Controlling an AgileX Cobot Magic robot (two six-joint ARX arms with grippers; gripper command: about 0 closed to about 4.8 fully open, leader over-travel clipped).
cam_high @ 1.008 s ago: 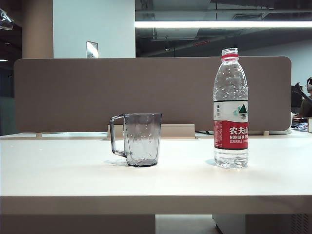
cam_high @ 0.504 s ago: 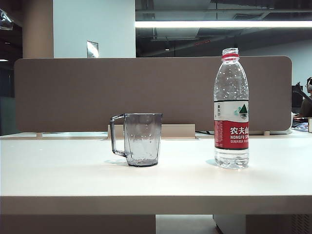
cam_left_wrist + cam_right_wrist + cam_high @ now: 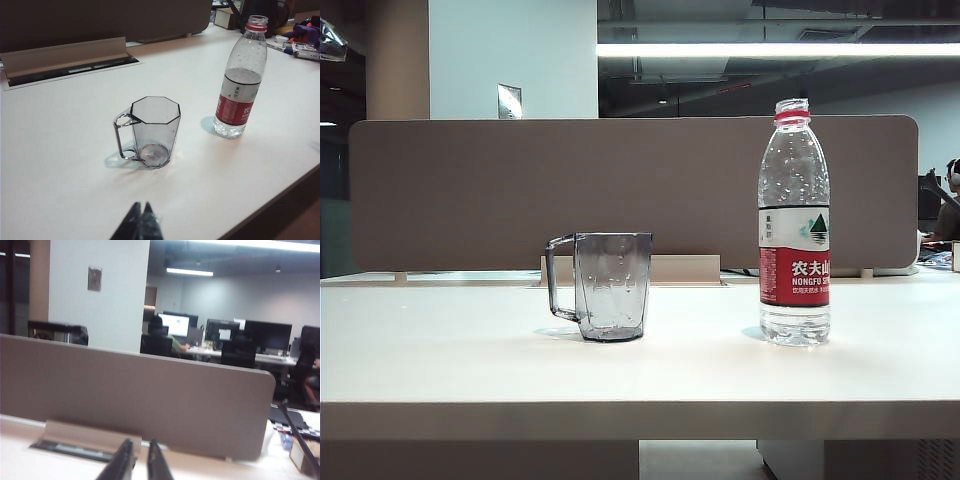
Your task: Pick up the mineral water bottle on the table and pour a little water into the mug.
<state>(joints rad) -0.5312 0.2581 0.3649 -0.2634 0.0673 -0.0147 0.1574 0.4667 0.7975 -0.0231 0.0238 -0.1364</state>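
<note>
Bottle (image 3: 794, 230) clear plastic; faceted mug (image 3: 611, 286); tools (image 3: 140, 222) (image 3: 135, 460) apart.

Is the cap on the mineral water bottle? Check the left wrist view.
No, the mineral water bottle shows an open mouth above its red neck ring, with no cap on it.

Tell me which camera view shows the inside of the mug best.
The left wrist view: it looks down into the mug, so the open octagonal rim and the bare bottom show. The exterior view sees the mug only from the side, standing left of the mineral water bottle. The right wrist view shows no mug, only the partition beyond the table.
</note>
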